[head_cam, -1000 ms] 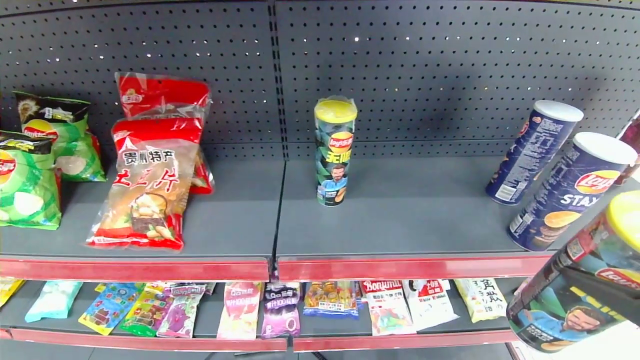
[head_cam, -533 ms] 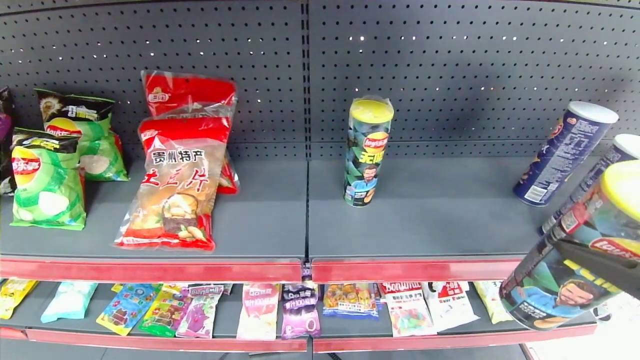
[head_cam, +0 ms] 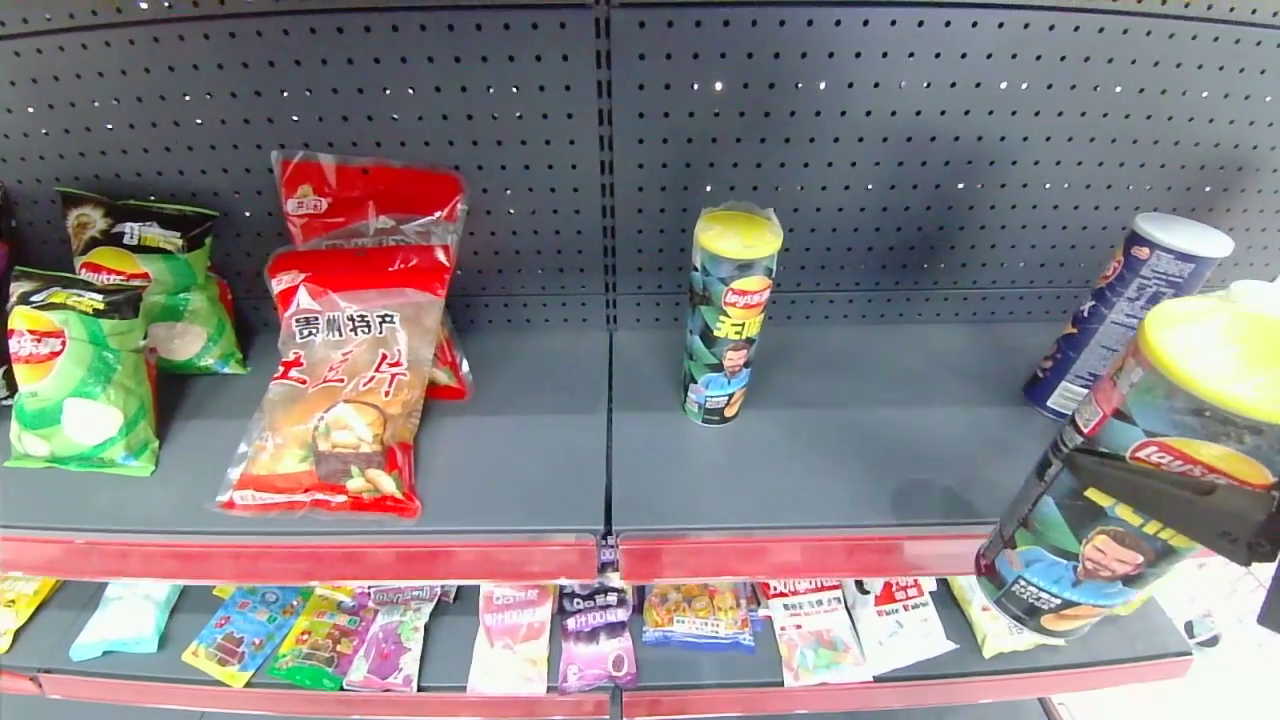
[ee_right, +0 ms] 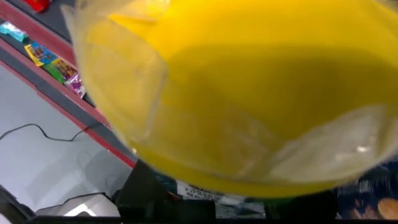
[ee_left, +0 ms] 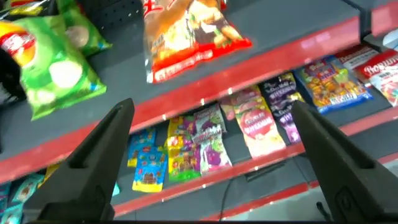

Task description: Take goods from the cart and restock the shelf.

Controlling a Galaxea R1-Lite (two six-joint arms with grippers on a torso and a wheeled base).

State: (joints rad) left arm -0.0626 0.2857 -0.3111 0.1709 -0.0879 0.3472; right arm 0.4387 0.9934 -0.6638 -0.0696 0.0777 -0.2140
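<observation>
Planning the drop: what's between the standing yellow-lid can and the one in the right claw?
Head view: only bare grey shelf between the standing can and the held can.

Bare shelf (head_cam: 850,450) opens wide left of the right jaws and their held can (head_cam: 1080,560); standing can (head_cam: 730,315) blocks farther left, blue can (head_cam: 1110,320) leans behind the held one.

The grey shelf (head_cam: 820,460) carried green chip bags (head_cam: 80,390), red snack bags (head_cam: 340,400), an upright yellow-lidded can (head_cam: 728,315) and a blue can (head_cam: 1120,315); small packets (head_cam: 520,630) lay below.
</observation>
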